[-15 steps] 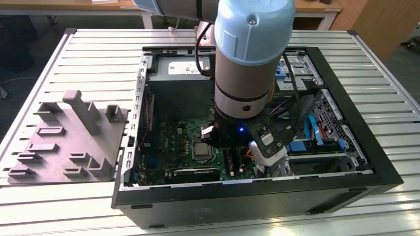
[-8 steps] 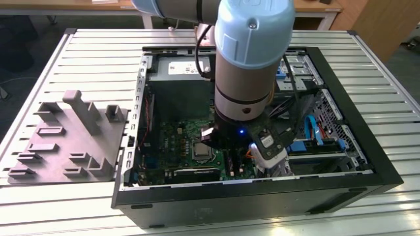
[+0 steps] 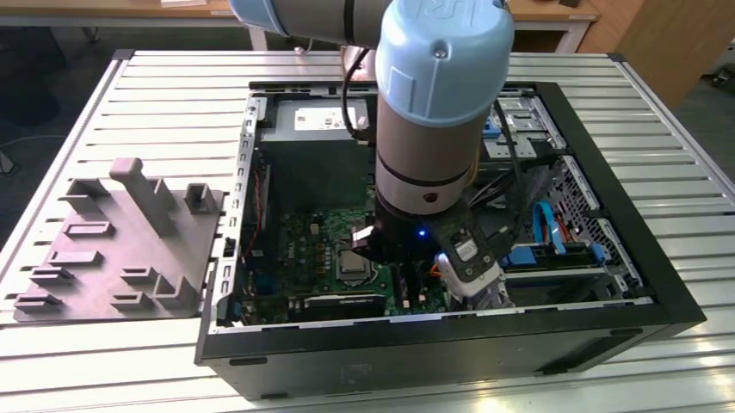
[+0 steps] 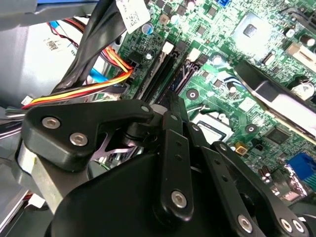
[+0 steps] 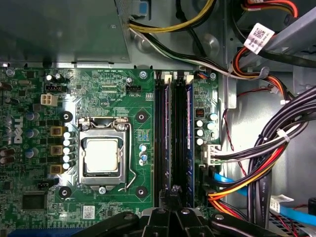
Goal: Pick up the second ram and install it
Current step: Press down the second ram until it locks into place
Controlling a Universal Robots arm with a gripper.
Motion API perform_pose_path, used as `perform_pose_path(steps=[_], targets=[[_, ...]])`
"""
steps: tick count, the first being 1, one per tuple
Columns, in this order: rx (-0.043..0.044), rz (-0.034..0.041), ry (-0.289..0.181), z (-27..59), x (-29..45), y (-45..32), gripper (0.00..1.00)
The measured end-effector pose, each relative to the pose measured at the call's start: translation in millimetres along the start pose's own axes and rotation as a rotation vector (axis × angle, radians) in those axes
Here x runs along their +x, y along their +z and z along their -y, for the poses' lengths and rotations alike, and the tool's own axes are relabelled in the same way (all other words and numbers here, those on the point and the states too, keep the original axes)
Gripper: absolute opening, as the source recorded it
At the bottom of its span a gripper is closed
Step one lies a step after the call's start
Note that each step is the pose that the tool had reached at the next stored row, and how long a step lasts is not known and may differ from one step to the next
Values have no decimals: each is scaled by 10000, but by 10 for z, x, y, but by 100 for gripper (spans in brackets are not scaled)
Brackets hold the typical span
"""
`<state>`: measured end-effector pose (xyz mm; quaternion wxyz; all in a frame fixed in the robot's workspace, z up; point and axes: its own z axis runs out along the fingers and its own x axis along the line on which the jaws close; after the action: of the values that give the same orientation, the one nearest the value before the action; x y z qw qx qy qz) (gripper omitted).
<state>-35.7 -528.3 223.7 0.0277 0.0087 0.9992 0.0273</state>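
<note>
One ram (image 5: 189, 138) seated in its socket, below the jaws.

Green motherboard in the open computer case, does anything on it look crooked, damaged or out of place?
Nothing stands out. The green motherboard lies flat, the silver processor socket looks square, and the long black memory sockets run straight and parallel. The black gripper is over the sockets' end.

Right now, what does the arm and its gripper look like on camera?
In the exterior view, the arm is a thick grey cylinder with a light blue joint cap and a black cable down its side. Below it sits a black wrist section with a small blue light. In both wrist views, the gripper is matte black, built of flat linkage bars joined by silver screws.
</note>
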Motion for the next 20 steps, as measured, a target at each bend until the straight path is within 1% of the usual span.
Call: perform_pose_path(steps=[8, 11, 15, 18, 20], targets=[[1, 0, 0, 1, 1, 10, 10], [6, -1, 0, 3, 2, 32, 10], [3, -1, 0, 3, 2, 37, 10], [5, -2, 0, 4, 4, 60, 10], [4, -2, 0, 5, 4, 62, 10]])
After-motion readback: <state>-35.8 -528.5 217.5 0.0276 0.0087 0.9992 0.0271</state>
